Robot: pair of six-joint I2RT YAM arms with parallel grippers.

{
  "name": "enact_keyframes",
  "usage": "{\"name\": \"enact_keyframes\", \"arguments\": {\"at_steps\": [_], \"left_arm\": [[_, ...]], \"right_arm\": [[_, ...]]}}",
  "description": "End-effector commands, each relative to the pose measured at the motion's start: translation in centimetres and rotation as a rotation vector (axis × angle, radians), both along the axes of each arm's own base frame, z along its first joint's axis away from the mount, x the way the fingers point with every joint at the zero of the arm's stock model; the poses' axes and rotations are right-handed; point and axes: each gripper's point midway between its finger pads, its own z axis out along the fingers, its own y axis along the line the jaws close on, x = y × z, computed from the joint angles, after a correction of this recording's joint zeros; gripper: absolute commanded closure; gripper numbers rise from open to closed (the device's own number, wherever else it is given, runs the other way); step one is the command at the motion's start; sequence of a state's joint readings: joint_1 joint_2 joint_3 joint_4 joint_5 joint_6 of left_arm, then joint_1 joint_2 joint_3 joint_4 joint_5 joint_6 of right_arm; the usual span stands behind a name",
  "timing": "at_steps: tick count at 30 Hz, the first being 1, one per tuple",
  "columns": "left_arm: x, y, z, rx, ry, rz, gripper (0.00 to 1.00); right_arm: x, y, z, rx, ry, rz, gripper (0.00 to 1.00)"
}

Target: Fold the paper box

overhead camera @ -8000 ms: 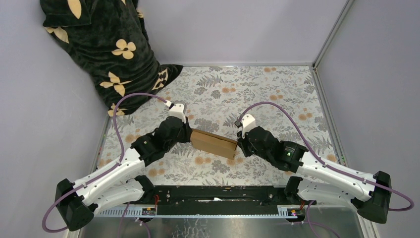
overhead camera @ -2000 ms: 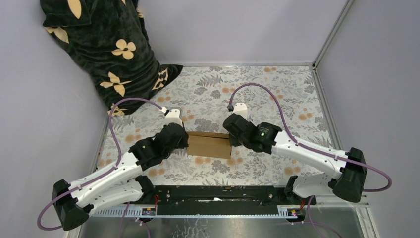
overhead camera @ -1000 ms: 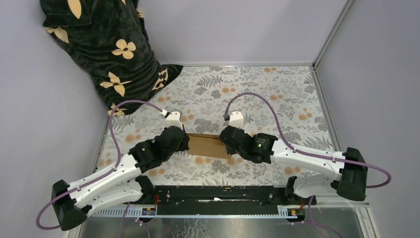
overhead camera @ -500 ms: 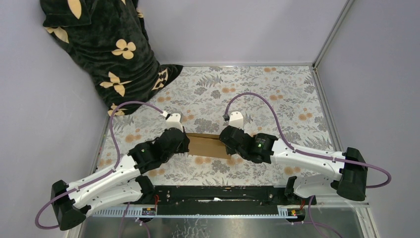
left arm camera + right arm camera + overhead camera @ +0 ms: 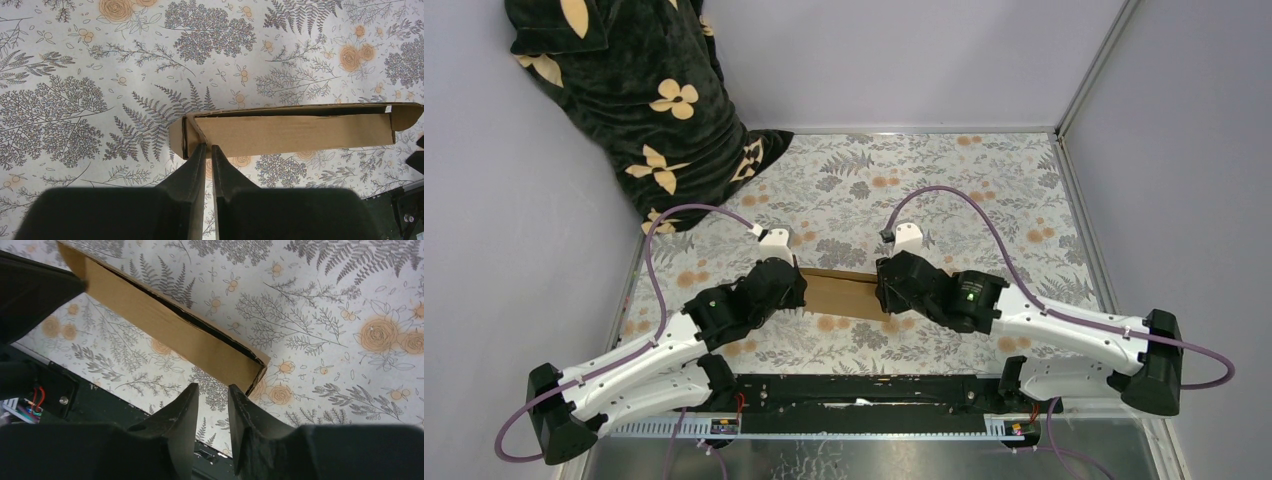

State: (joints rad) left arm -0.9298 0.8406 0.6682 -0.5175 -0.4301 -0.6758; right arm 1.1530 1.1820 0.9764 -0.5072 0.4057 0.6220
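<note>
Left gripper [image 5: 206, 147] nearly pressed together, tips at corner of shallow brown cardboard box [image 5: 290, 134]. Right gripper [image 5: 214, 387] slightly spread, empty, box end just ahead. We fear uneven push springs it open.

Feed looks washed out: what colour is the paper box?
Plain brown, unmarked paper box; clearest in left wrist view.

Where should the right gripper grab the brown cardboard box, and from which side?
Likely the right end of the brown cardboard box, approached from the near side, where the open right gripper hangs short of it. The box is long and shallow, so its low wall is the narrowest span.
</note>
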Motion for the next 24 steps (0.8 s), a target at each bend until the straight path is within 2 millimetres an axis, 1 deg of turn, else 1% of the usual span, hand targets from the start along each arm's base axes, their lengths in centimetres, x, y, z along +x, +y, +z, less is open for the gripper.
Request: {"name": "enact_keyframes", "arguments": {"at_steps": [1,5,8,10,11,13,15,19,21,24], "left_arm": [[0.0,0.2,0.2,0.009,-0.007,0.009,0.87],[0.0,0.2,0.1,0.009,-0.006,0.01,0.87],[0.0,0.2,0.1,0.008,-0.007,0.01,0.87],[0.0,0.2,0.0,0.008,-0.006,0.011,0.87],[0.0,0.2,0.0,0.008,-0.005,0.011,0.87],[-0.1,0.2,-0.1,0.009,-0.002,0.009,0.87],[-0.1,0.2,-0.1,0.011,-0.003,0.008,0.87],[-0.1,0.3,0.0,0.01,-0.006,0.007,0.86],[-0.1,0.5,0.1,0.014,-0.009,0.007,0.86],[-0.2,0.6,0.2,0.019,-0.011,0.009,0.86]], "right_arm": [[-0.6,1.0,2.5,0.096,-0.042,0.067,0.63],[-0.5,0.5,4.2,0.123,-0.094,0.087,0.6],[0.2,-0.4,4.7,0.099,-0.136,0.057,0.55],[0.7,-0.6,4.4,0.076,-0.151,0.034,0.53],[0.8,-0.4,4.3,0.071,-0.152,0.035,0.52],[1.1,0.1,4.1,0.07,-0.151,0.037,0.5],[1.3,0.9,3.7,0.057,-0.154,0.054,0.46],[1.9,1.7,2.6,-0.014,-0.174,0.097,0.38],[2.2,1.9,2.5,-0.025,-0.192,0.106,0.37],[2.5,2.0,3.0,-0.018,-0.209,0.099,0.36]]}}
